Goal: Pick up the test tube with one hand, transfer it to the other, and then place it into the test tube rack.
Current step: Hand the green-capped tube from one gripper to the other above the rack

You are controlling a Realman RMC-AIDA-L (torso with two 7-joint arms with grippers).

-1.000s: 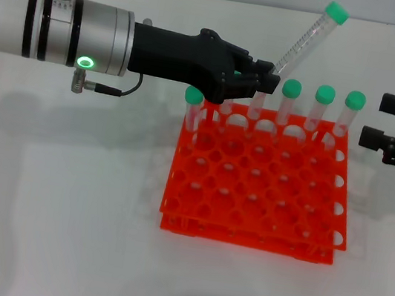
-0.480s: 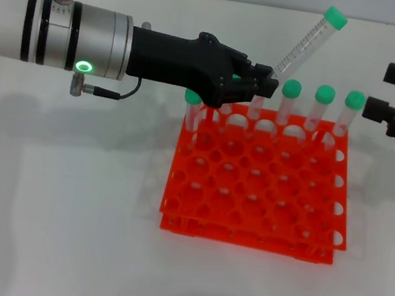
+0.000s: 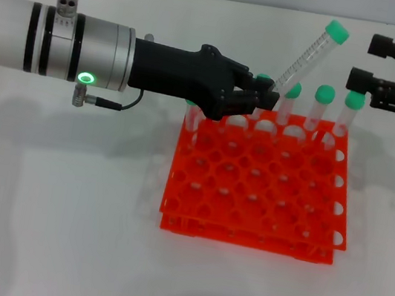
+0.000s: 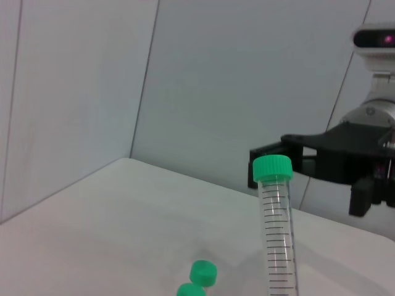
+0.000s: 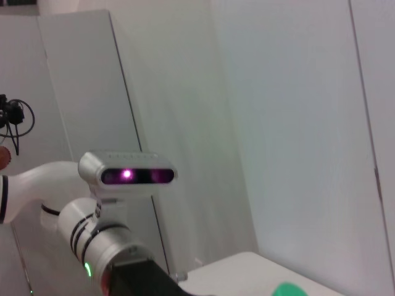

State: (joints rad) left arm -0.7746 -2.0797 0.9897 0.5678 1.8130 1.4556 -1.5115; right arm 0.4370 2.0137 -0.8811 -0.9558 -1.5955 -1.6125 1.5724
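Near the table's far edge | left gripper [image 3: 269,98] jaws pinch slim clear green-capped test tube [image 3: 308,54] low | cap leans toward right gripper [image 3: 363,61], jaws spread, just beside | orange-red plastic rack [image 3: 260,179] below

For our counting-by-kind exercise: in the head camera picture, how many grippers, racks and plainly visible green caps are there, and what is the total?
Black two-fingered grippers: 2, the left gripper and the right gripper
Orange-red plastic test tube rack: 1
Green screw caps in plain view: 5, the held tube's cap and four rack caps; any others are hidden behind the left gripper
Total: 8
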